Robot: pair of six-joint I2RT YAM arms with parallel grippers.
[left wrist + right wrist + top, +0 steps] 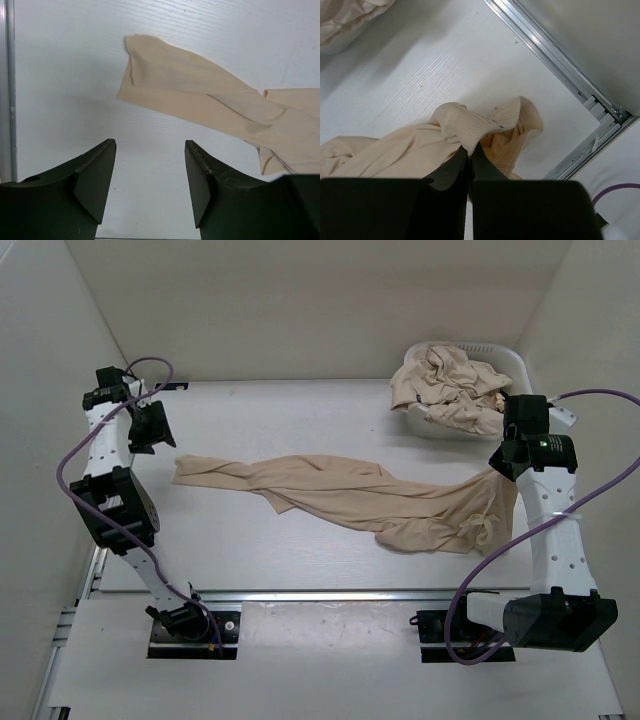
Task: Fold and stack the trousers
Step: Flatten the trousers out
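Observation:
One pair of beige trousers [350,498] lies stretched across the table, its leg ends [165,75] at the left and its bunched waist [470,125] at the right. My right gripper [469,150] is shut on the ribbed waistband and holds that end lifted off the table. My left gripper [150,175] hangs open above bare table, a short way back from the leg ends, with nothing between its fingers. More beige trousers [445,385] are heaped in the white basket [515,362] at the back right.
White walls close the table in on the left, the back and the right. A metal rail [555,60] runs along the table's near edge, below the right gripper. A purple cable [75,455] loops beside the left arm.

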